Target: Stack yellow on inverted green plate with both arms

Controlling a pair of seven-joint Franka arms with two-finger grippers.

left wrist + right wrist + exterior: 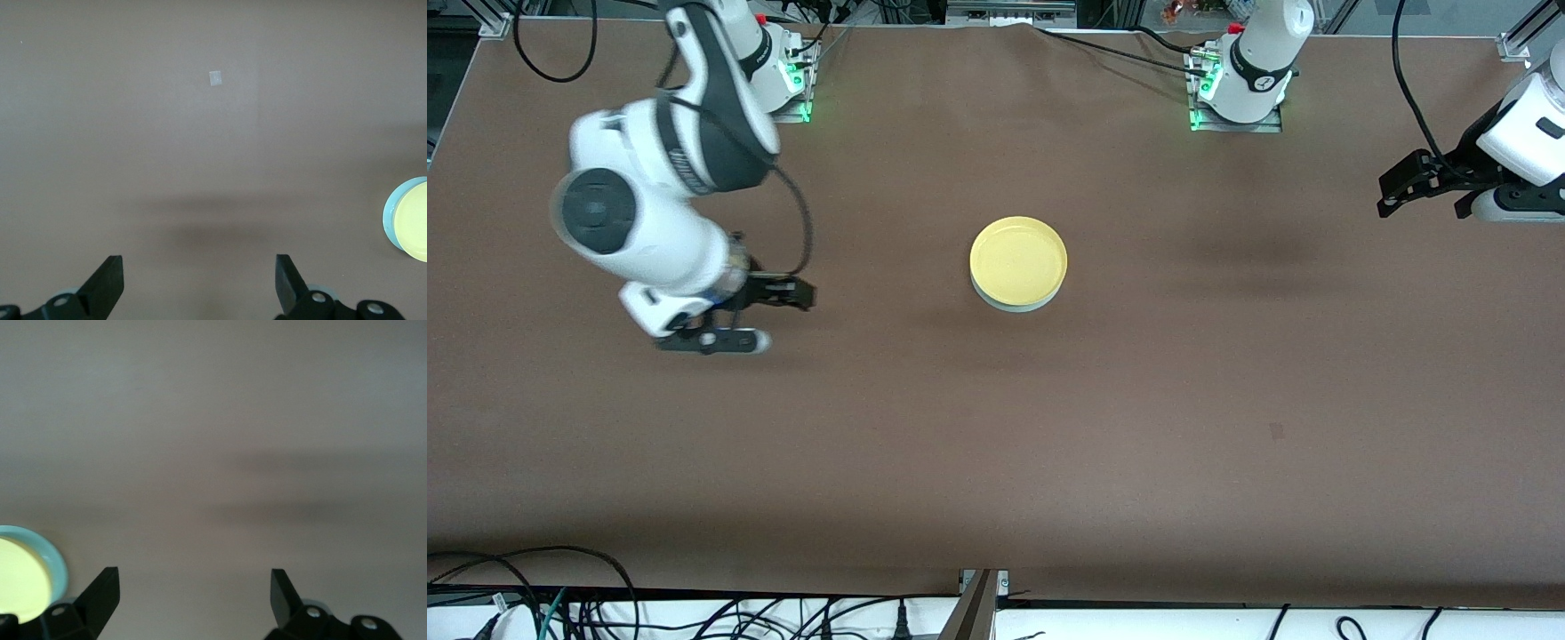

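The yellow plate (1018,259) sits rim up on top of the pale green plate (1016,304) at the middle of the table; only a thin green edge shows under it. My right gripper (800,293) is open and empty, up over bare table toward the right arm's end, apart from the stack. My left gripper (1392,196) is open and empty, up over the left arm's end of the table. The left wrist view shows the yellow plate (417,221) on the green plate's rim (389,215). The right wrist view shows the yellow plate (20,583) and the green rim (55,559) too.
The brown table (996,444) is bare around the stack. A small pale square mark (215,78) lies on the table in the left wrist view. Cables run along the table's edge nearest the front camera (605,604).
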